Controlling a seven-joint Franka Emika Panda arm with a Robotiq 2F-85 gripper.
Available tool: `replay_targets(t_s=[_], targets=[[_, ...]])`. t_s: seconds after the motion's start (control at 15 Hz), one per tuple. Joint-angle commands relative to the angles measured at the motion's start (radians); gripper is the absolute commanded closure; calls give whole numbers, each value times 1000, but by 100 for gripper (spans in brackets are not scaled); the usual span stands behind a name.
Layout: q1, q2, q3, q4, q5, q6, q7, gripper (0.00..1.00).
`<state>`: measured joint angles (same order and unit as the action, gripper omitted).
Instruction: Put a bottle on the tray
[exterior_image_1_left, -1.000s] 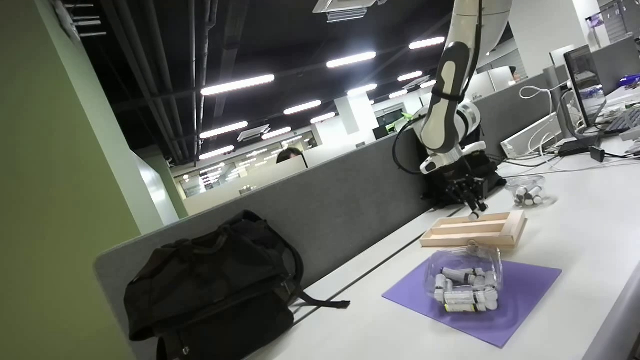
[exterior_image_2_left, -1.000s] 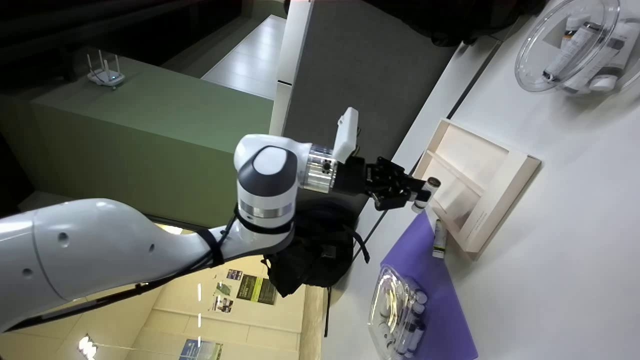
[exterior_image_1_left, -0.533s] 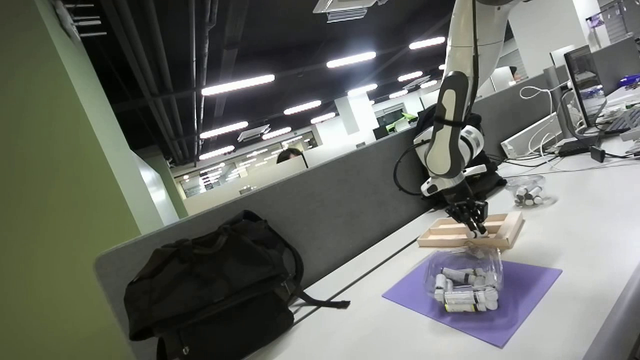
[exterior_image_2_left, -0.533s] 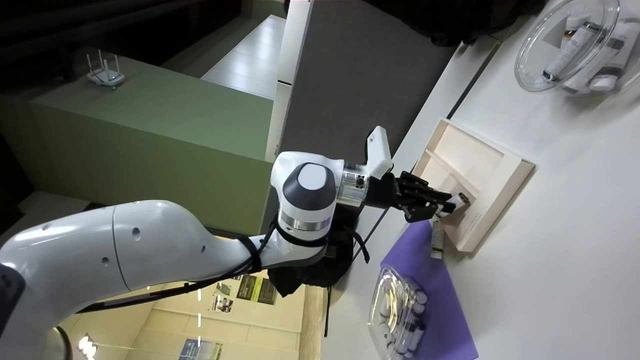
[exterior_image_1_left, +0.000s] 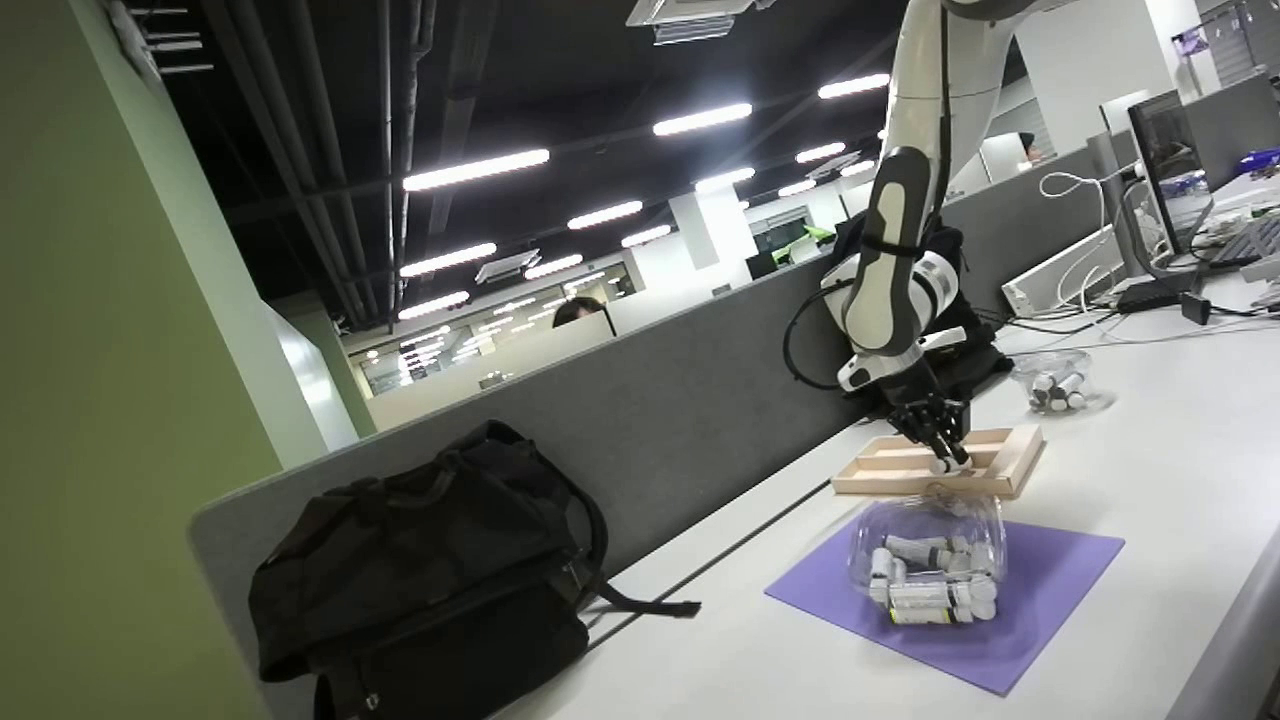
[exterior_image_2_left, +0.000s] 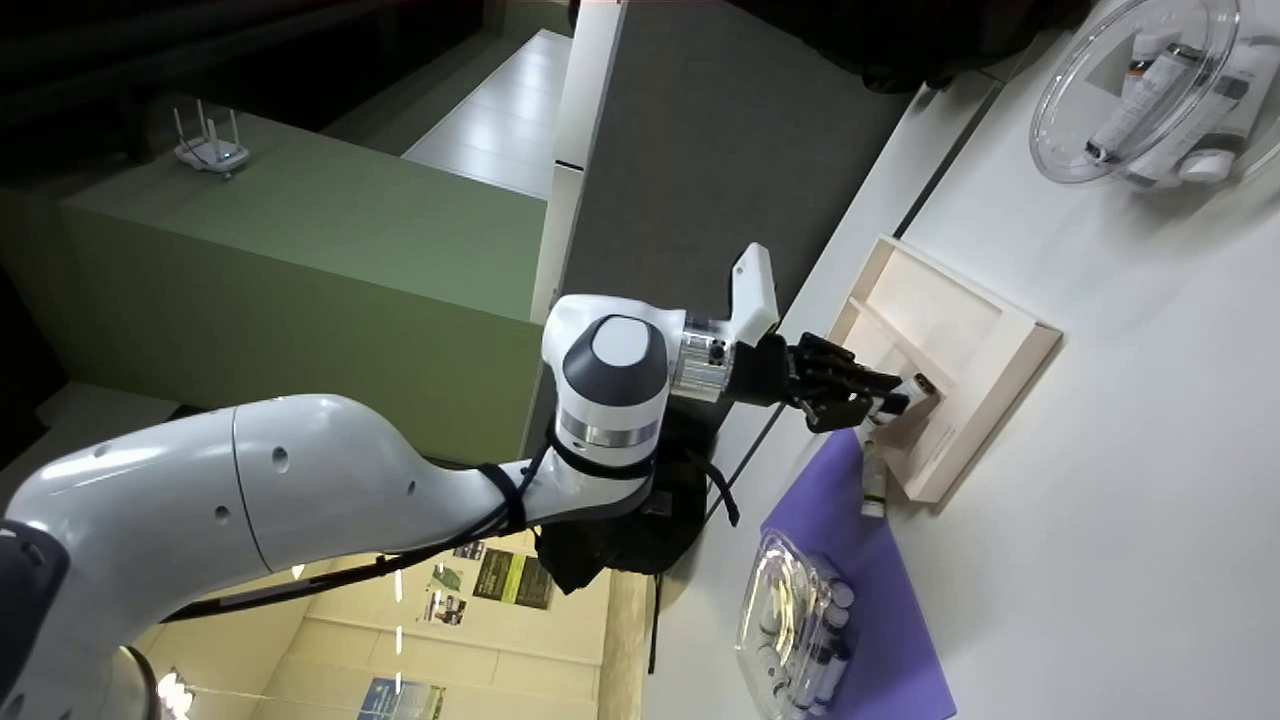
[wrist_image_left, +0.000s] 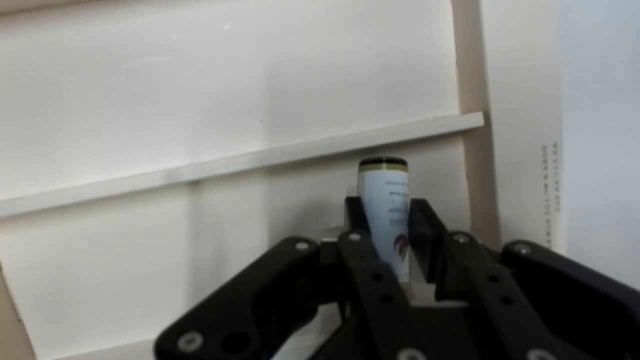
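Jaws pinch the bottle (wrist_image_left: 386, 215) over the tray (exterior_image_2_left: 945, 300), but releasing too early could roll it into the divider (wrist_image_left: 250, 160)!

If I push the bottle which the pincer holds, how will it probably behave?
If loose, the bottle would probably roll sideways, its body being round. It seems stiff: no dent shows beside the pincer. Pushed lengthwise, it may meet the divider of the tray, just ahead.
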<state>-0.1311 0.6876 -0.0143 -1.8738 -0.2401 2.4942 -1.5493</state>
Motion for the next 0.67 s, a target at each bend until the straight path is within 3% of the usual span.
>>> replay_targets(t_s=[0.0,0.27,0.6], targets=[[16,14,-43,66,-43,-83,50,89],[14,42,-61,109,-64,-150,51,89],[1,69,-53,106,-84,-144,21,89]])
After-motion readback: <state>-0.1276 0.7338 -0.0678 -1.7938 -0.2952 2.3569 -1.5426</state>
